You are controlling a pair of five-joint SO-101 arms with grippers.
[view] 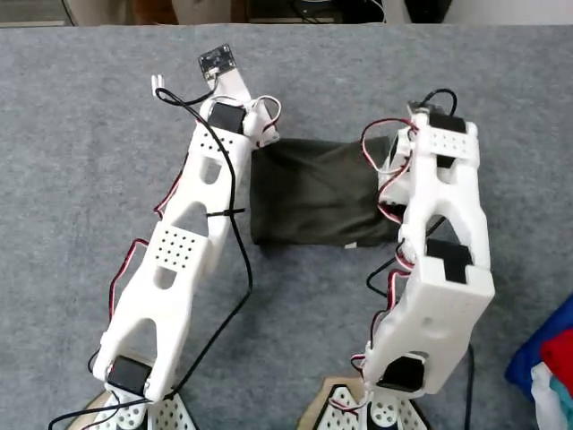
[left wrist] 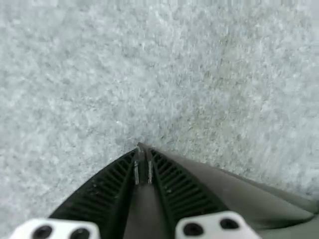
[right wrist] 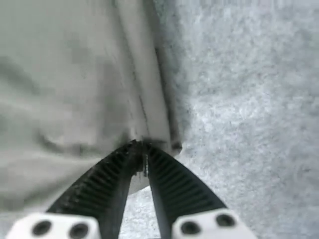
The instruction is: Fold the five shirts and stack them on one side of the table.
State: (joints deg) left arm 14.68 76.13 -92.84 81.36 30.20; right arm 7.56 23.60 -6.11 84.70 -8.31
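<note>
A dark olive shirt (view: 313, 193), partly folded, lies on the grey carpeted table between the two arms. My left gripper (left wrist: 142, 149) is shut on the shirt's edge (left wrist: 239, 194), its tips pressed down at the cloth's far left corner (view: 260, 143). My right gripper (right wrist: 142, 147) is shut on the shirt's layered edge (right wrist: 149, 99) at the cloth's right side, under the arm (view: 394, 179). The shirt looks pale grey-green (right wrist: 65, 84) in the right wrist view.
A pile of coloured shirts, blue, red and teal (view: 546, 363), lies at the table's near right edge. Both white arms (view: 188, 242) stretch from the near edge across the grey table (view: 81, 179). Dark furniture stands behind the far edge.
</note>
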